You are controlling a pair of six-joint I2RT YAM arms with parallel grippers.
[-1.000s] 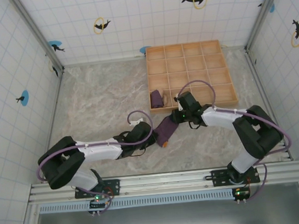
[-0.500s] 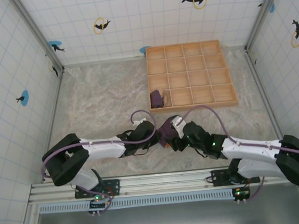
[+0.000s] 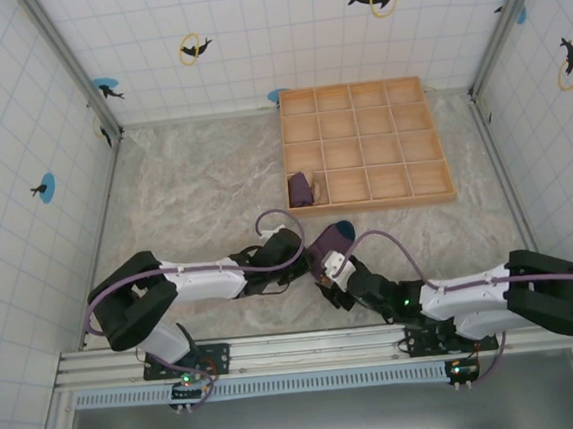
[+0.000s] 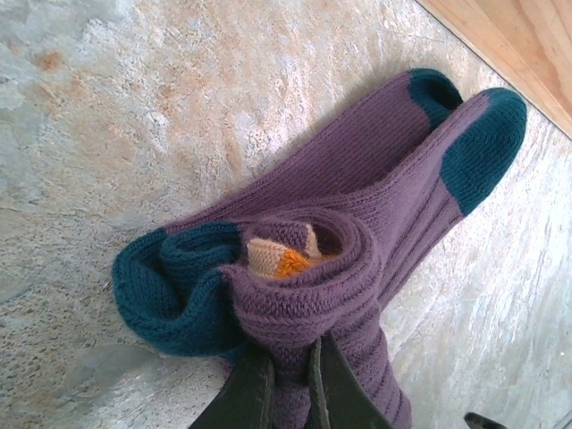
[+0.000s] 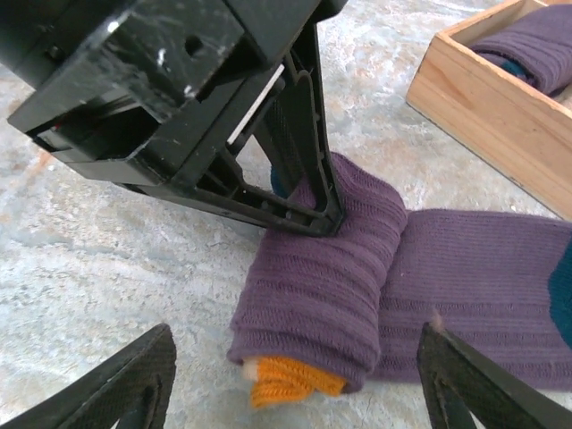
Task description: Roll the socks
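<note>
Well, my desk (image 3: 193, 182) is a pale marbled surface, and toward its far right sits a wooden tray (image 3: 361, 89) split into square compartments (a purple rolled pair (image 3: 301, 188) lies in the near-left one). Just in front of that corner, on the desk between my two arms, lie the socks (image 4: 375, 170). They are purple ribbed knit, with the teal toes lying flat and pointing toward the tray. The other end is curled into a fat roll, with a teal heel bunched beside it and a bit of orange at its core. My left fingers (image 4: 253, 389) are pinched tight on that roll, the knit squeezed between them. My right fingers (image 5: 125, 384) stand wide apart, one to each side of the roll, touching nothing.
</note>
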